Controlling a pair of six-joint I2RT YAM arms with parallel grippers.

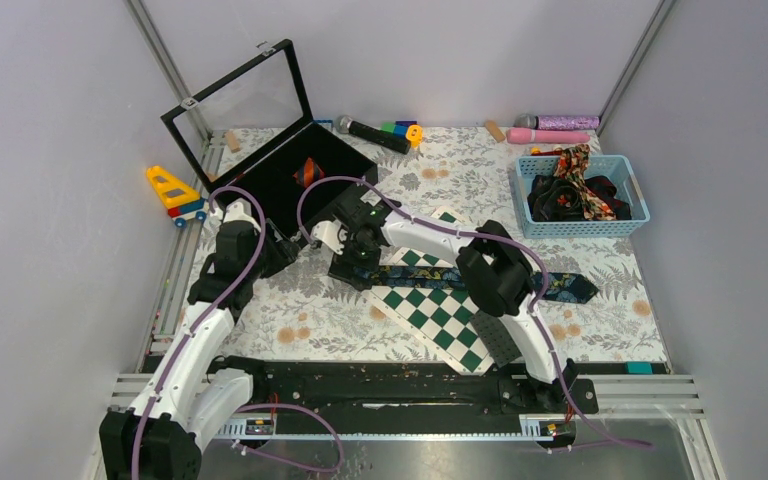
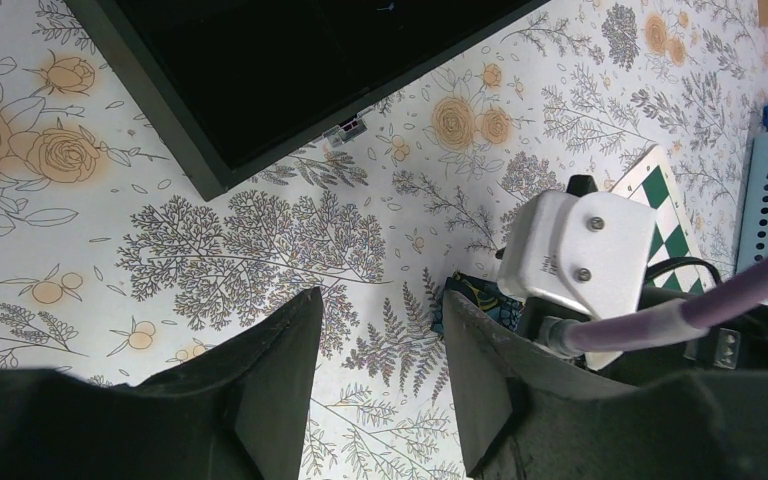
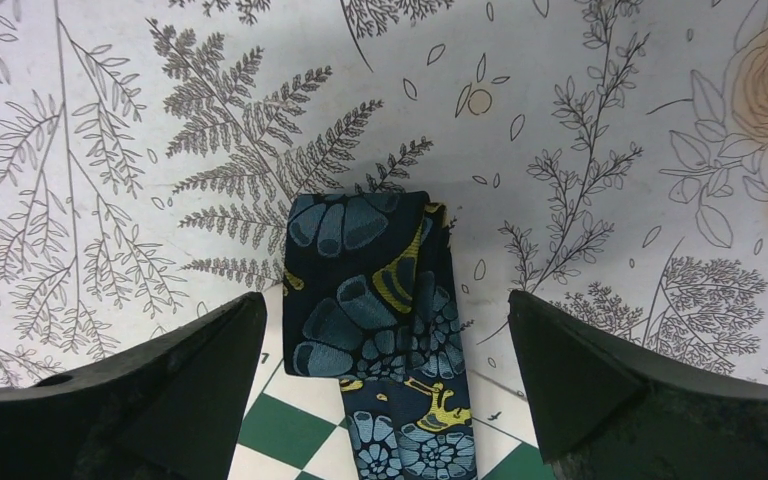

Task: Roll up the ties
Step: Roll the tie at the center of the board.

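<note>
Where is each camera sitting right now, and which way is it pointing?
Top external: above and behind the bases, looking down at the table; left arm and right arm show.
Left wrist: on the left arm, facing down at the black case; open left gripper shows.
Right wrist: on the right arm, facing down at the navy floral tie; open right gripper straddles it.
Shared: tie and chequered board, all three.

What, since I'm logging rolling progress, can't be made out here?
- Top view: floral tie's middle, hidden behind the right arm.
- Top view: ties in the basket, tangled; count unclear.
- Top view: orange thing in the black box, too small.
</note>
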